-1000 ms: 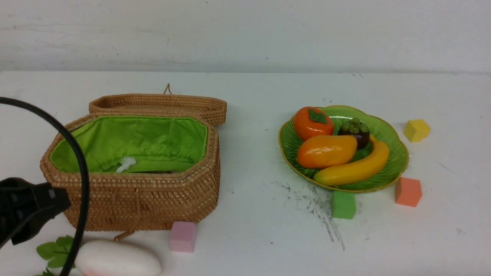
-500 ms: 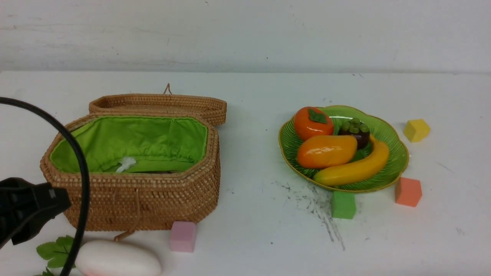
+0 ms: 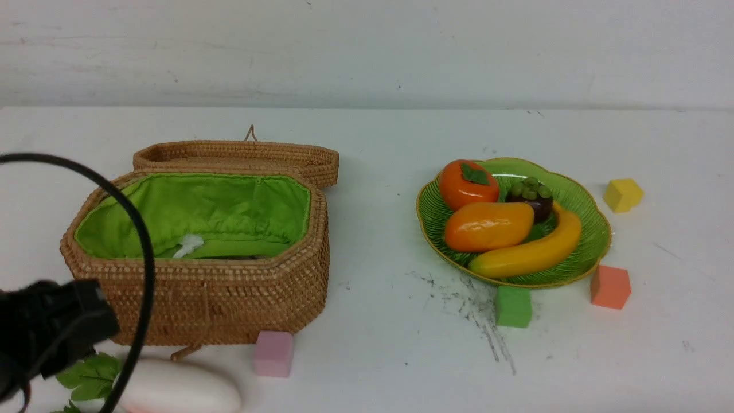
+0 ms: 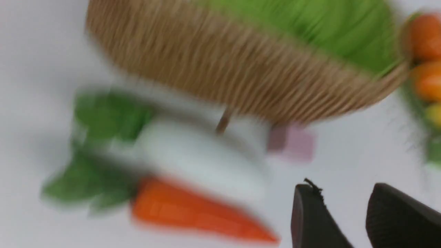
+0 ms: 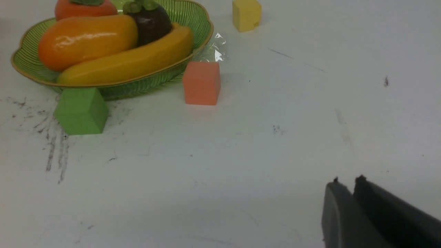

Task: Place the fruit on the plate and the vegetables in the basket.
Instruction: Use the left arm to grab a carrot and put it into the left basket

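The green plate point(image 3: 590, 229) holds the persimmon point(image 3: 467, 183), mango point(image 3: 487, 225), mangosteen point(image 3: 530, 198) and banana point(image 3: 530, 252); it also shows in the right wrist view point(image 5: 201, 20). The wicker basket point(image 3: 218, 298) stands open with its lid folded back. The white radish point(image 3: 178, 391) with green leaves lies in front of it. The blurred left wrist view shows the radish point(image 4: 200, 158) with the carrot point(image 4: 200, 217) beside it. My left gripper point(image 4: 341, 193) is open and empty, still high above the table. My right gripper point(image 5: 348, 182) is shut and empty over bare table. The eggplant is not in view.
A pink cube point(image 3: 273, 353) sits by the basket's front corner. Green point(image 3: 513, 306), orange point(image 3: 609, 287) and yellow point(image 3: 623, 194) cubes lie around the plate. My left arm point(image 3: 51, 327) and its cable point(image 3: 137, 241) hang in front of the basket's left end.
My left arm has shifted a little to the right and down toward the radish, and its cable swung right. Nothing else has moved.
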Action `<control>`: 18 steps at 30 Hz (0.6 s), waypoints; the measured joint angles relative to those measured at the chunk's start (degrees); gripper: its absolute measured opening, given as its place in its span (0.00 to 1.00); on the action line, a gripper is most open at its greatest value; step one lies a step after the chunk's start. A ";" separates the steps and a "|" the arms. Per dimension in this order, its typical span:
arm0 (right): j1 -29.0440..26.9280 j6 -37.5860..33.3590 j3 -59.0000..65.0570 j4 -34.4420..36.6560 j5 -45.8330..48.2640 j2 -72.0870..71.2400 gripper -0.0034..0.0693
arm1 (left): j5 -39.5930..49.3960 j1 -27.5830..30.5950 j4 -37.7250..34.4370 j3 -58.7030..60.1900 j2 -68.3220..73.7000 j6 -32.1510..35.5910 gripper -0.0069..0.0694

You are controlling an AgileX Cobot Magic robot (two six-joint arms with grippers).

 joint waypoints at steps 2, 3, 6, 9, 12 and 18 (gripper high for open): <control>0.00 0.00 0.00 0.00 0.00 0.00 0.16 | 3.84 0.00 0.00 0.00 3.35 -5.57 0.40; 0.00 0.00 0.00 0.00 0.00 0.00 0.16 | 5.49 0.00 0.00 0.00 5.60 -7.95 0.40; 0.00 0.00 0.00 0.00 0.00 0.00 0.17 | 8.04 0.00 0.48 0.00 10.57 -13.20 0.41; 0.00 0.00 0.00 0.00 0.00 0.00 0.18 | 8.60 0.00 2.16 0.00 17.28 -17.12 0.45; 0.00 0.00 0.00 0.00 0.00 0.00 0.18 | 6.68 0.00 2.85 -0.12 21.71 -18.71 0.52; 0.00 0.00 0.00 0.00 0.00 0.00 0.19 | 3.15 0.00 4.54 -0.49 27.36 -23.78 0.70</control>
